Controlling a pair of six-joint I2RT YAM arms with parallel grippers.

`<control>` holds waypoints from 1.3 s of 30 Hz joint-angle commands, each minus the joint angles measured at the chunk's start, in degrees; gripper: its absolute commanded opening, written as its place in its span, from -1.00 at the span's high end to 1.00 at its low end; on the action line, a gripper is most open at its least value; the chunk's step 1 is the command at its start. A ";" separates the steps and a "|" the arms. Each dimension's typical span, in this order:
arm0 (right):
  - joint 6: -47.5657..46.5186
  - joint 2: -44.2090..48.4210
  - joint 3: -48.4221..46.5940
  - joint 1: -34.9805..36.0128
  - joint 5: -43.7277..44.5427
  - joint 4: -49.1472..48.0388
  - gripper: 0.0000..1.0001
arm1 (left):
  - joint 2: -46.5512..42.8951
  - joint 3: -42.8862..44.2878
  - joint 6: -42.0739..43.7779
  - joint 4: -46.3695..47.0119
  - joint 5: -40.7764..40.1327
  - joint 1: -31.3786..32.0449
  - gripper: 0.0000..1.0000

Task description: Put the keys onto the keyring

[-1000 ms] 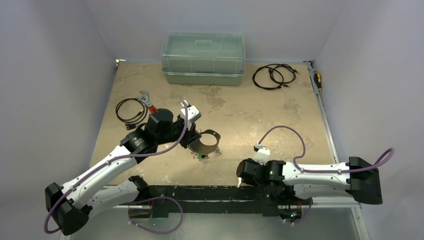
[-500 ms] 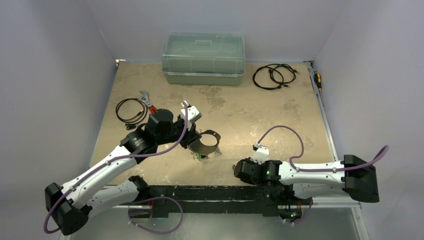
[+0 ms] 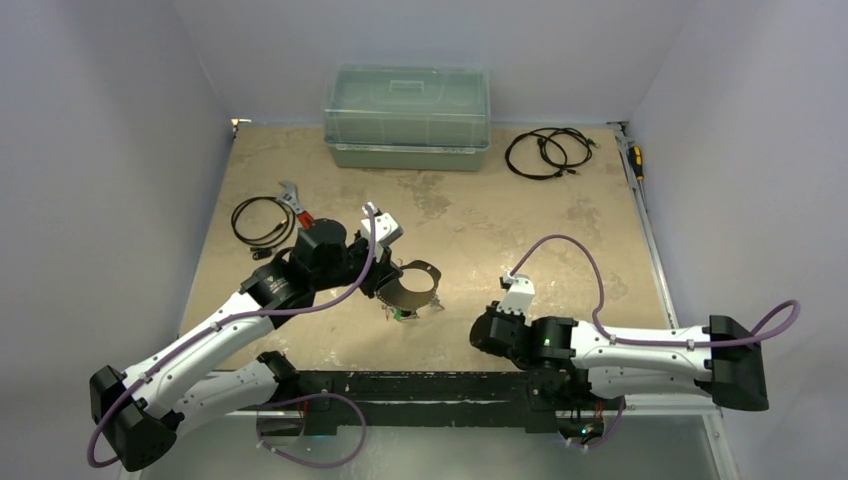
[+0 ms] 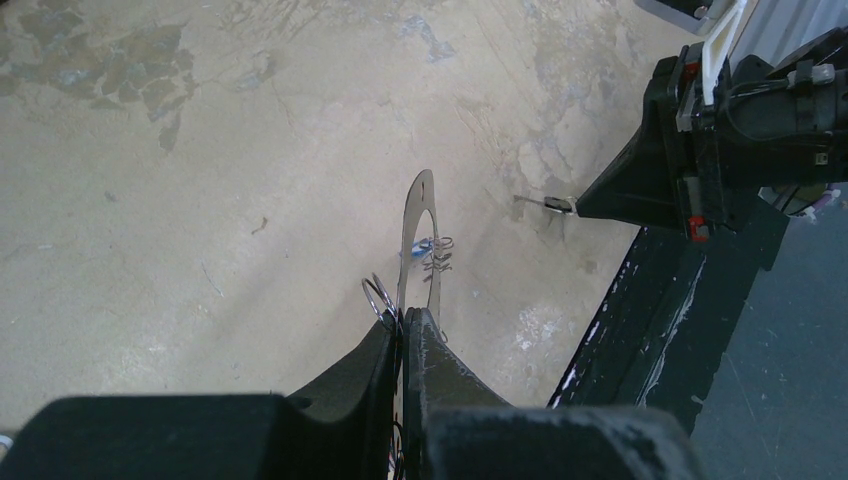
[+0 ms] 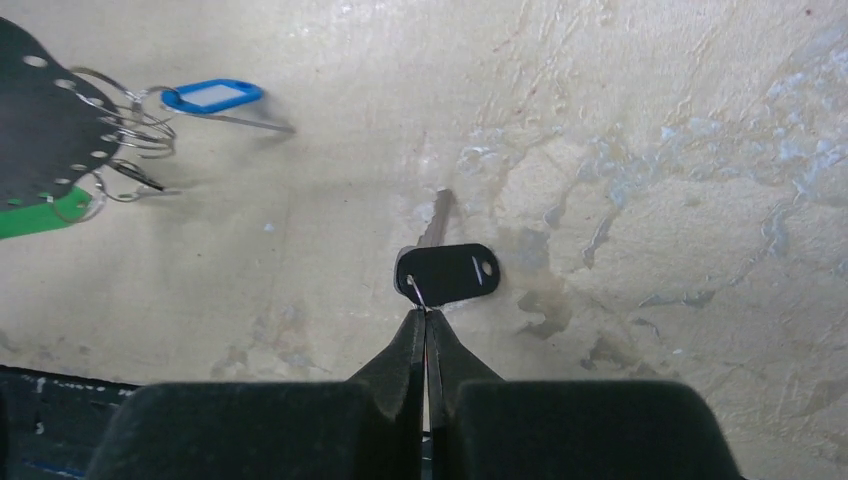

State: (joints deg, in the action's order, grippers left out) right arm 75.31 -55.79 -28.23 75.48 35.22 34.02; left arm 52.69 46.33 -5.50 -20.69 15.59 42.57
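3 keys (image 5: 447,272) visible, 1 keyring (image 5: 45,125)

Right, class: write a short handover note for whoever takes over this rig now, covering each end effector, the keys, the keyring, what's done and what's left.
Left end effector: shut on the edge of the keyring.
Right end effector: shut on the small ring of the black-tagged key, apart from the keyring.
Done: the blue-tagged key and the green-tagged key hang from the keyring.
Left: carry the black-tagged key across and thread it on.
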 commanded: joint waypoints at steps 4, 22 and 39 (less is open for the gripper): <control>-5.82 0.56 -3.36 0.19 3.09 -0.31 1.00 | -1.62 0.20 -0.59 3.15 -0.48 0.36 1.00; -45.34 5.83 -8.69 0.20 -0.96 -16.48 1.00 | -3.64 -0.21 0.03 4.05 0.79 0.37 1.00; -61.51 11.56 -9.08 0.20 3.81 -25.73 1.00 | -5.71 -0.23 0.82 6.07 6.70 0.40 1.00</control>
State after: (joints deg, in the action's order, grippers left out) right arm 19.25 -46.83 -35.68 75.48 36.99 13.67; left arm 47.81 46.02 -5.28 -19.44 18.59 42.57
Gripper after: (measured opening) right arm 0.004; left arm 0.029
